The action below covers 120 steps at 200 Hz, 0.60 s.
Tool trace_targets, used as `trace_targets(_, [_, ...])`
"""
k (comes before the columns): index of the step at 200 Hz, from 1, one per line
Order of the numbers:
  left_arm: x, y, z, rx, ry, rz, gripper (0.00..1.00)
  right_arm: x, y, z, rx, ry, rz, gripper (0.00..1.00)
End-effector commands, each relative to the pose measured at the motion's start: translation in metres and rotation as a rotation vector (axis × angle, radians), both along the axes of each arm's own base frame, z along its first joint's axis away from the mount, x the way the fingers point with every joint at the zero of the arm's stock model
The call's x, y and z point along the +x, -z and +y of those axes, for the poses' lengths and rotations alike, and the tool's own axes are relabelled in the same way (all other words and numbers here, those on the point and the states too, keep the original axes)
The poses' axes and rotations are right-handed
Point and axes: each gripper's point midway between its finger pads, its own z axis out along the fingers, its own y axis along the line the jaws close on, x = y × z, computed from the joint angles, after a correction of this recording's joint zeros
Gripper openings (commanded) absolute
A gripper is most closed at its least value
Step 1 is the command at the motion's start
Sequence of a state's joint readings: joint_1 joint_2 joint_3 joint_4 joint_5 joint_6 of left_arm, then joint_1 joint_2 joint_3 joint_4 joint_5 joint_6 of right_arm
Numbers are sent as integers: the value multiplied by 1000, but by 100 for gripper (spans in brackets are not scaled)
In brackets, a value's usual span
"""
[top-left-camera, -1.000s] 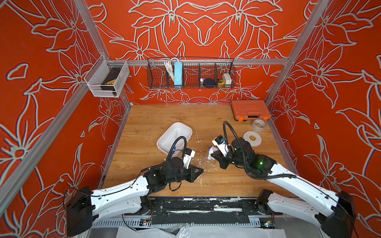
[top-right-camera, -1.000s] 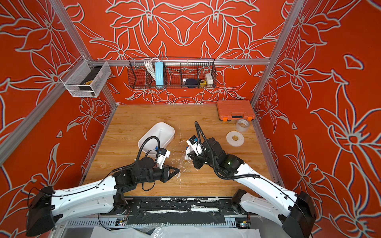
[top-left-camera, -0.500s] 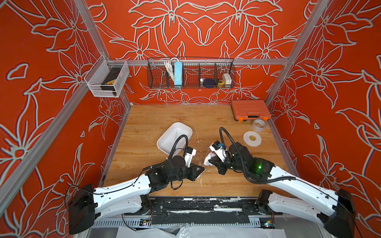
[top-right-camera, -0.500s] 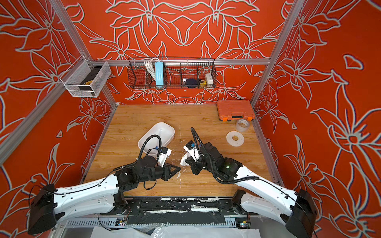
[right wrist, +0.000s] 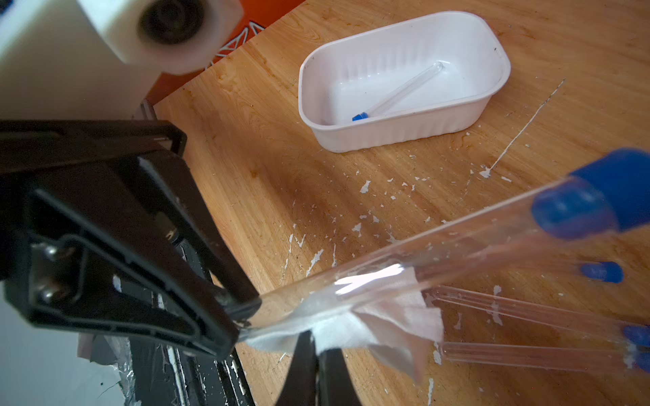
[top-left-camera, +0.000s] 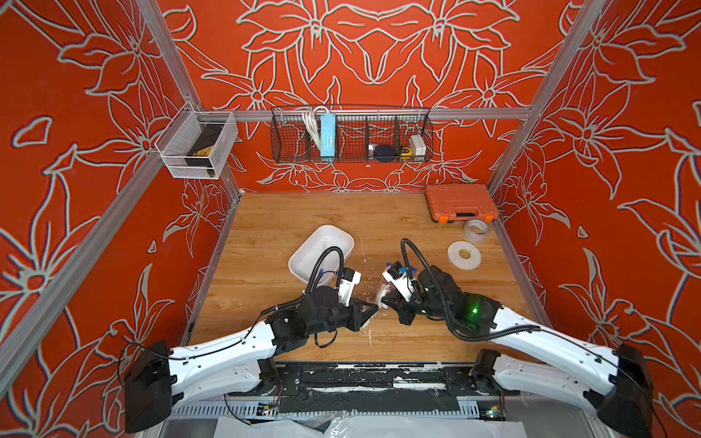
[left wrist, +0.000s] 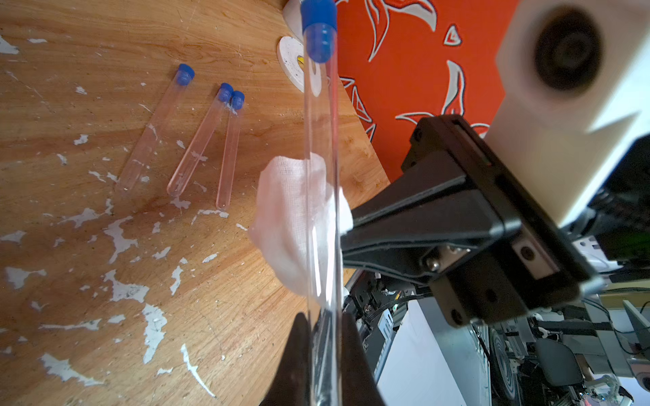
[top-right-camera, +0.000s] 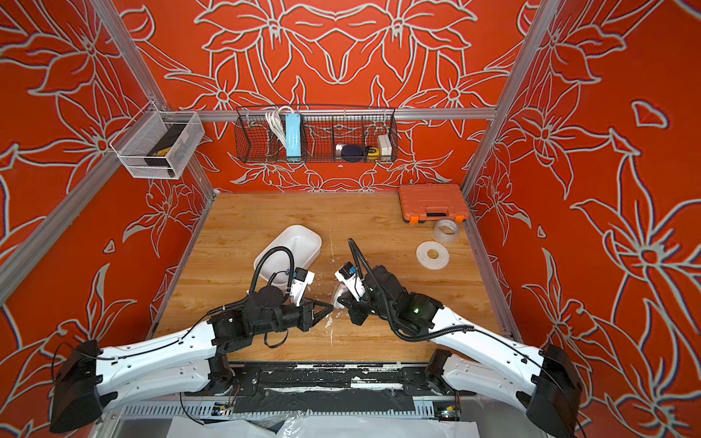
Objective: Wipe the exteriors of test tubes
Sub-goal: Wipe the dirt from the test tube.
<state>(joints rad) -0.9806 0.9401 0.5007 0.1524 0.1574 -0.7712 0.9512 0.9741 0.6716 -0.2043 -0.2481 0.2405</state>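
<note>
**Wiping under way: one tube held, three waiting**

On the counter point(top-left-camera: 265, 227), the white tray point(right wrist: 404, 135), at ten o'clock from the meeting arms, contains one capped tube point(right wrist: 401, 91), probably finished. The left end effector point(left wrist: 325, 337) pinches the held tube point(left wrist: 322, 140) by its base. The right end effector point(right wrist: 314, 351) pinches the tissue point(left wrist: 285, 225) against it. Three loose tubes point(left wrist: 197, 140) lie nearby, seemingly unwiped.

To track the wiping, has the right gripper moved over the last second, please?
Yes: the right gripper has shifted away from the flat tape roll, toward the near edge of the table.
</note>
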Motion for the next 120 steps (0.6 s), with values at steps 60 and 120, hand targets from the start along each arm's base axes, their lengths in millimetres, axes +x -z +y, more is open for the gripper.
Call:
trace_targets(60, [-5,-5,0,-28,21,7,9,27,-13,-8,-55,75,-88,0])
trace_targets(120, [-6,-7,4,-29,16,5,9,48,-27,-17,-60,105,-113,0])
